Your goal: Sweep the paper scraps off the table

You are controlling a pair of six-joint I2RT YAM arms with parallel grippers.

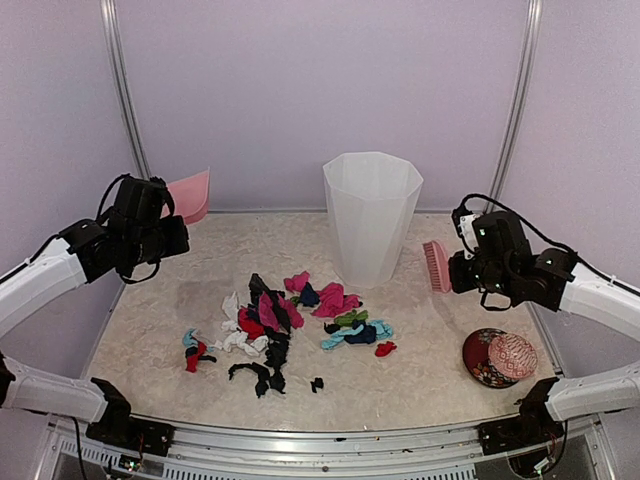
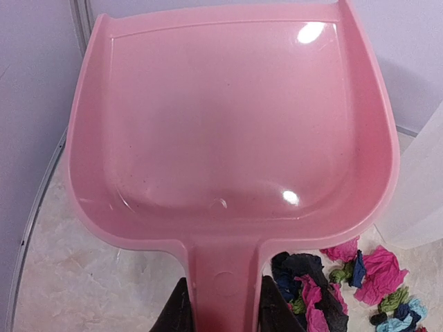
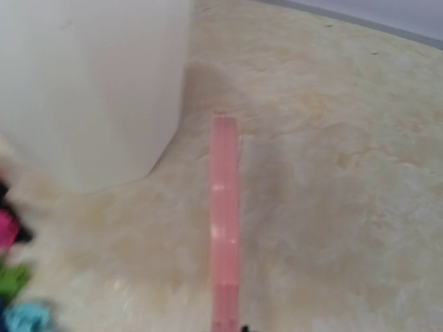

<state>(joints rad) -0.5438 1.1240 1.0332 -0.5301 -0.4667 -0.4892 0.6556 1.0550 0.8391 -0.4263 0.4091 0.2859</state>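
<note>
The paper scraps (image 1: 285, 320) lie in a loose pile mid-table, in magenta, black, white, teal, green and red; they also show at the bottom right of the left wrist view (image 2: 325, 283) and the left edge of the right wrist view (image 3: 10, 277). My left gripper (image 1: 180, 238) (image 2: 223, 304) hangs above the table's left side, shut on the handle of a pink dustpan (image 2: 228, 131) whose pan points toward the back wall. My right gripper (image 1: 455, 272) is shut on a pink brush (image 1: 437, 265) (image 3: 225, 221), held just right of the bin and above the table (image 1: 430, 380).
A tall white bin (image 1: 372, 215) (image 3: 90, 83) stands at the back centre, close behind the pile. A round red patterned dish (image 1: 500, 357) sits at the front right. Lilac walls ring the table, and a metal rail (image 1: 330, 435) runs along the front.
</note>
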